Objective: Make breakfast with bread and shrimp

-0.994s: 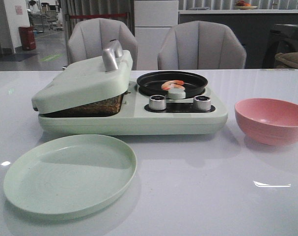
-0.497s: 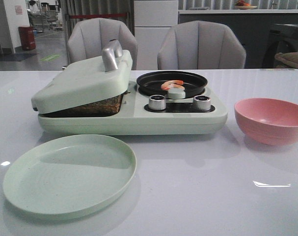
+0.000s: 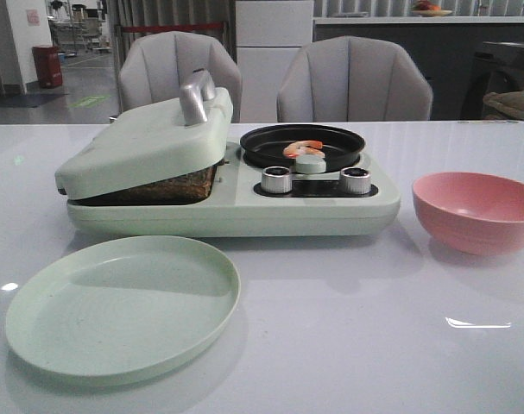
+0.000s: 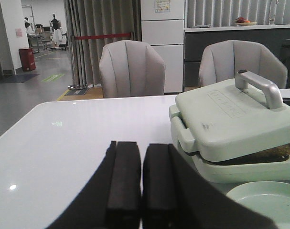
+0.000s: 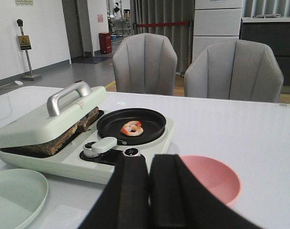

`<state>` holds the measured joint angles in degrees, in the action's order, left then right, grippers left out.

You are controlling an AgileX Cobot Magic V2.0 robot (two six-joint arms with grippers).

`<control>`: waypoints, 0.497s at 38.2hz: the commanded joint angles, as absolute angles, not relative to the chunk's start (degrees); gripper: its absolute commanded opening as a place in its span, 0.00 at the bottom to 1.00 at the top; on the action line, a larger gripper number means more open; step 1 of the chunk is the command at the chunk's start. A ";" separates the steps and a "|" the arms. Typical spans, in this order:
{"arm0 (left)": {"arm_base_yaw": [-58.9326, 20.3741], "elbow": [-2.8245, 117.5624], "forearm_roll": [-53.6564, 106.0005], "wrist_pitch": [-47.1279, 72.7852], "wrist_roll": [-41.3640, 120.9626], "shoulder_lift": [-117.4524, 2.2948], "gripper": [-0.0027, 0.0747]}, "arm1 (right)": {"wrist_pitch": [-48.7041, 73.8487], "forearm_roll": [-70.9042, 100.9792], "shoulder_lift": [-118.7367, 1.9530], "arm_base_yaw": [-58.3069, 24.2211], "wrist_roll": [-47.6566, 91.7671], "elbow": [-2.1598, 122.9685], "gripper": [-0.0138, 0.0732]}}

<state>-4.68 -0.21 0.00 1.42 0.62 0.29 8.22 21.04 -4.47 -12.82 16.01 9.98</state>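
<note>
I see neither arm from the front; both sit low and pulled back at the near side of the counter (image 3: 348, 345), looking level across it. My left claw (image 4: 134, 191) has its two fingers nearly together, a small gap between them, and so does my right claw (image 5: 147, 191) (each seen only by its own wrist camera).

The bread (image 3: 162, 185) lies in the left half of the cooker (image 3: 244, 211), under the tilted lid (image 3: 141, 142), which rests on it rather than closing flat. The shrimp (image 3: 303, 148) sits in the black pan (image 3: 270, 145) on the cooker's right half.

The front view shows just a brown edge under the lid; the right wrist view shows the bread's crust stacked in layers and the shrimp's curl from above. The plate (image 3: 123, 306) lies whole in front of the cooker in the front view, cut off by the picture's edge in both wrist views. The bowl (image 3: 477, 211) stands right of the cooker, out of the left wrist's sight.
</note>
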 commanded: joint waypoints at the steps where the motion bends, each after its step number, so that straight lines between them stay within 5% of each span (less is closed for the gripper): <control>1: -4.57 -0.54 0.00 -3.52 0.00 1.37 0.18 | 4.09 21.30 -5.27 -12.94 16.58 11.52 0.33; 19: -4.57 -0.54 0.00 -3.52 0.00 1.37 0.18 | 3.06 18.81 -5.18 -12.17 16.58 9.83 0.33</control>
